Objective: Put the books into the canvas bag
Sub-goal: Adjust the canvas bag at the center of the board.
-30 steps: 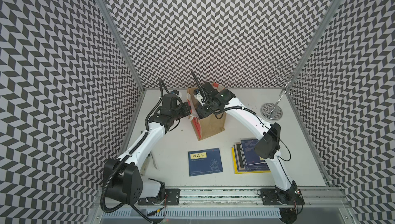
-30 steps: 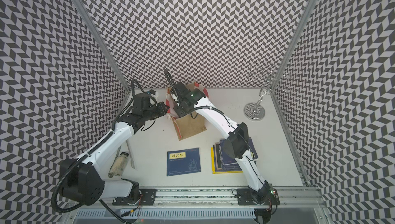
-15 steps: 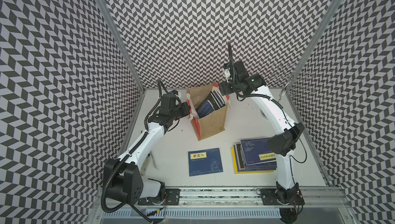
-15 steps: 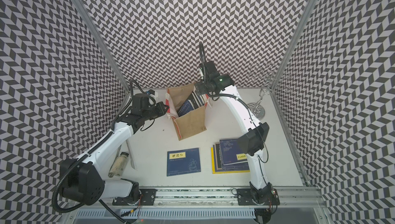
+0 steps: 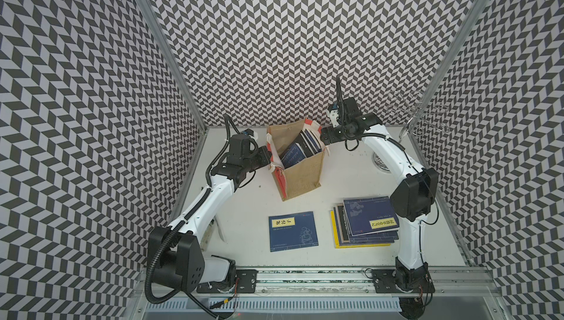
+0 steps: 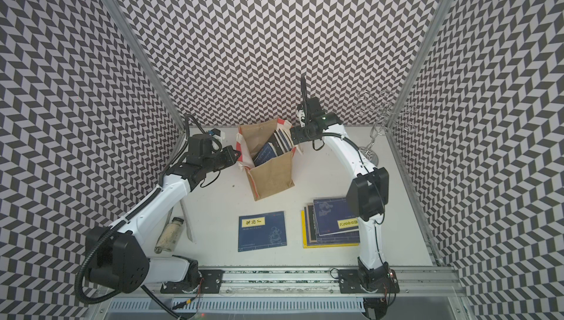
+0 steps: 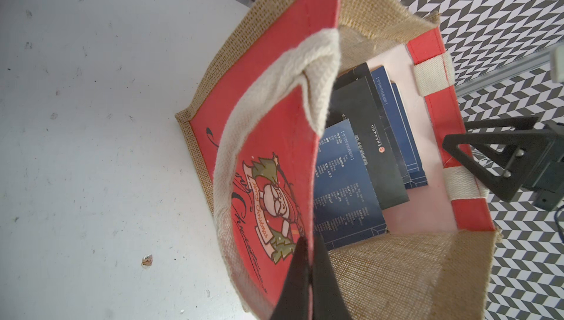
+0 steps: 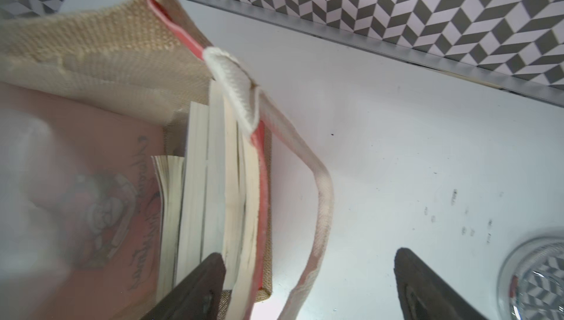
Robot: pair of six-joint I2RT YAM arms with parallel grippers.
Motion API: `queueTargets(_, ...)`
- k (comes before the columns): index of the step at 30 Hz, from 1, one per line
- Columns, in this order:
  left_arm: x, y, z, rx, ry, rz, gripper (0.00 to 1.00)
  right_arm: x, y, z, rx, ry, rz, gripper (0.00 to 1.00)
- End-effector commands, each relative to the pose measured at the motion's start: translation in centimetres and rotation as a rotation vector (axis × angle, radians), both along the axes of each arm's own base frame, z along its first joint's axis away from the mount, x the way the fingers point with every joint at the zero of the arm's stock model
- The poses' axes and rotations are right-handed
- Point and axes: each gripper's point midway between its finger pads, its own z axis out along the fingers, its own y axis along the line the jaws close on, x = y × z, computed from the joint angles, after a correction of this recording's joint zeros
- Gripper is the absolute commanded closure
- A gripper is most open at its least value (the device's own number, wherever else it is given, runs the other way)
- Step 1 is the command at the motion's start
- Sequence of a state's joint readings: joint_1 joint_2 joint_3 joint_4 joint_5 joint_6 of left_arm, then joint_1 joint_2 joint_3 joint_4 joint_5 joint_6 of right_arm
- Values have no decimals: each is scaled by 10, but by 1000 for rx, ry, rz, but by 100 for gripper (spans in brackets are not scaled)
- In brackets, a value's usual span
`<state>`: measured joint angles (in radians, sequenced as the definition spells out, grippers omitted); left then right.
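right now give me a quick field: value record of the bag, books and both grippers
canvas bag: upright on table, mouth open
books in bag: several, standing on edge, leaning
single navy book: flat on table, in front of bag
book stack: flat on table, beside single navy book
left gripper: shut on bag's red wall at rim
right gripper: open, holding nothing, at bag's opposite rim
glass bottle: lying near left arm

Stack (image 5: 363,227) lower covers hidden under top book; bag (image 8: 76,181) inner print blurred in right wrist view.
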<state>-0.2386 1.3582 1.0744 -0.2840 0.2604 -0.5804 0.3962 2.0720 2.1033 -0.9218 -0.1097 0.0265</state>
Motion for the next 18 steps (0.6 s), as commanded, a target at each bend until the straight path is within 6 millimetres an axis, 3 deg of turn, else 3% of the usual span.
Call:
queueTargets(1,1,7,13,-8,-50,21,100,-4,16,16,99,-25,73,25)
queueTargets(5,1,7,15,-8,-55,23,100,-7,25,17,157,8,119,75)
queueTargets(8,0,7,18,-8,-63,18,100,-11,33,32,200,-3,160,97)
queueTargets(11,-2,8,28,6,-79,9,100,-20,44,59,267,-49,219,100)
queueTargets(18,-5,15,47,47,-116,3,100,-65,89,141,389,-280,388,100)
